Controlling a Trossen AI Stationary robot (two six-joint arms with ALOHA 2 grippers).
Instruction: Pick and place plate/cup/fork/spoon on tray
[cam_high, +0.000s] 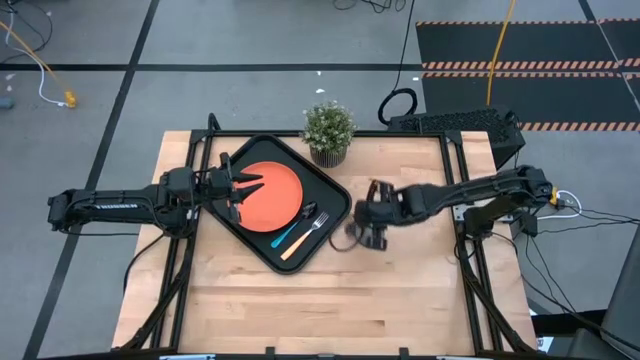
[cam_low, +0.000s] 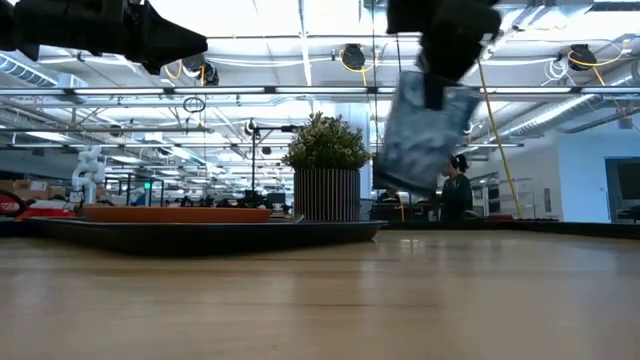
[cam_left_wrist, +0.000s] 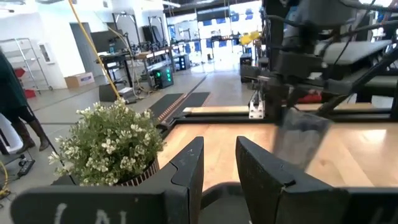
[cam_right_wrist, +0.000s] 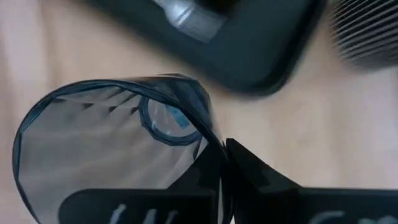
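We have the cup (cam_low: 425, 135) pinched by its rim in the right gripper (cam_high: 372, 228), fingers clenched on the wall of it. The cup hangs tilted in the air, up off the table (cam_high: 400, 290), just right of the tray (cam_high: 262, 249). It isn't on the tray yet.

The plate (cam_high: 272, 194) sits on the tray already. The fork (cam_high: 305, 237) and the spoon (cam_high: 296, 224) lie side by side at the tray's right end, just beside the plate's edge. So the cup looks like the last thing to go.

The left gripper (cam_high: 243, 187) waits over the plate w/ its fingers a bit apart, holding nothing.

How we do this step well:
- Lift a little more so the cup's bottom clears the tray's rim.
- Move left slow. We only hold a thin rim, so a quick swing could make it slip.
- The right end of the tray is busy w/ fork & spoon, and the plate takes the middle. We pick a bare black spot, maybe the far corner near the plant (cam_high: 329, 130), but not so close we bump the pot.
- We stay out of the left arm's way.
- Tip the cup straight up before it goes down.
- Set it flat, then let go. No drop from high up, or it may roll.
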